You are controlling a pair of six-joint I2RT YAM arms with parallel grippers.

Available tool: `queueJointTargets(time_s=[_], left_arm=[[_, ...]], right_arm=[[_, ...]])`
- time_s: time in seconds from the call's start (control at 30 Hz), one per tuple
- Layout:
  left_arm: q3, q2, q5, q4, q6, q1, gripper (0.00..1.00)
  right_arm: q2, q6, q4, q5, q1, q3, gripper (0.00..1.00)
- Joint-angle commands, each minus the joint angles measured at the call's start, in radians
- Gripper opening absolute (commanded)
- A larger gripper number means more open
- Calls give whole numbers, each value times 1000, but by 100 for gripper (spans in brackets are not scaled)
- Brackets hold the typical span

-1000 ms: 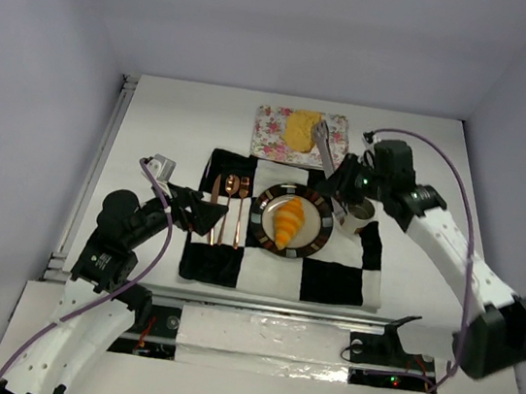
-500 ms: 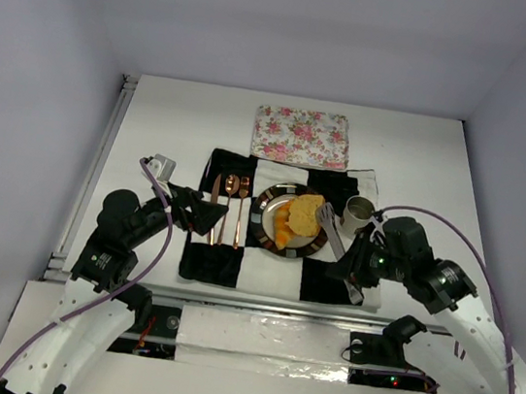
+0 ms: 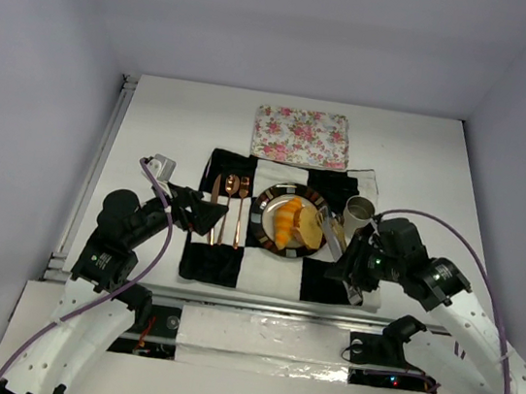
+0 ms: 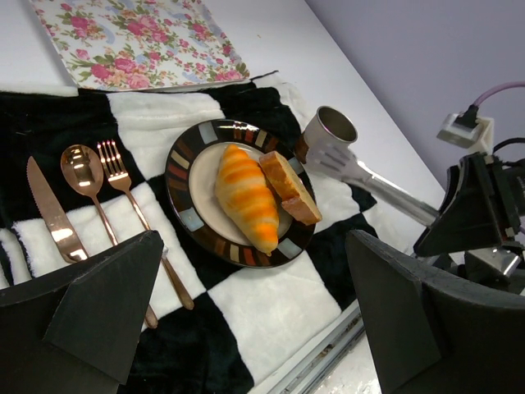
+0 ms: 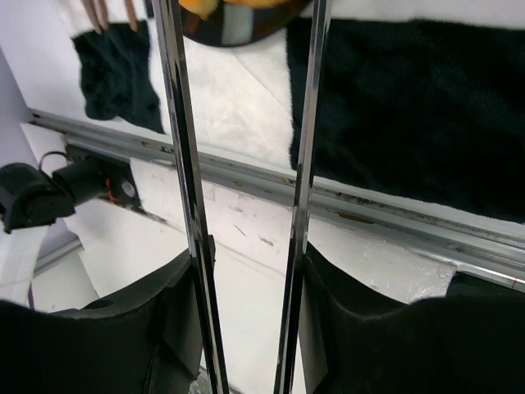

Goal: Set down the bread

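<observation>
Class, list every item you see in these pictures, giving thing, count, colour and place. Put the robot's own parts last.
table: 1, white, under everything
mat: 1, black-white checked, on table
plate: 1, striped brown rim, on mat
croissant: 1, orange-golden, on plate
slice: 1, tan-yellow, on plate, against croissant
knife, spoon, fork: 1 each, copper, left of plate
cup: 1, metal, right of plate
napkin: 1, floral, behind mat
tongs: 1, silver, head beside cup
left fingers: 2, black, open
right fingers: 2, black, clamping tongs

walls (image 3: 297,25): pale lilac, three sides | table (image 3: 415,160): white (metal rail (image 3: 267,307) at near edge) | light: even
</observation>
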Motion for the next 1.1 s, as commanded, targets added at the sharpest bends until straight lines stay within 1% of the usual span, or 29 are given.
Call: queueJointTargets(time_s=[0.0,0.13,0.2,0.3,0.33,0.4,0.43,0.47,0.53,0.57,0.63,0.67,0.7,0.8,0.83,0.97,1.0,1.03,1.07], left_arm=[[-2,3,9,40,-3,-6,95],[-2,-3,14,42,-2,-6,95],[-4,-6,15,43,-3,-6,95],[-4,-9,18,45,-3,-6,95],[-5,-11,20,45,-3,-6,95],[-2,-15,21,43,-3,-6,95],[-4,-17,21,42,-3,-6,95],[-4,-18,20,42,-3,-6,95],[-5,-26,23,43,-3,-6,95],[-4,-29,23,43,-3,-6,95],[-5,-35,27,45,-3,-6,95],[-4,-38,27,45,-3,-6,95],[-4,-46,27,45,-3,-6,95],[-4,-58,27,45,-2,-6,95],[-4,-63,26,45,-2,-6,95],[-4,-75,24,43,0,-24,95],[-4,-77,23,42,1,-24,95],[-2,-80,18,39,1,-24,95],[-1,-80,15,37,1,-35,95]], right_arm=[[-12,-3,20,54,5,108,47],[-21,-4,6,101,5,173,46],[-11,-12,38,124,5,214,44],[74,-70,89,245,5,298,43],[151,-88,98,355,5,325,43],[235,-143,124,458,-4,389,41],[271,-168,148,504,-38,441,41],[340,-193,176,503,-73,463,41],[422,-260,224,471,-162,536,41],[506,-283,241,432,-257,558,41],[595,-325,265,392,-354,601,40],[641,-337,271,350,-438,644,40],[725,-351,273,342,-478,662,39],[827,-378,274,327,-581,711,38],[880,-385,276,331,-595,718,38],[1006,-467,276,385,-629,747,38],[1049,-524,278,379,-629,748,38],[1049,-555,284,379,-638,745,38],[1069,-588,296,347,-638,733,39]])
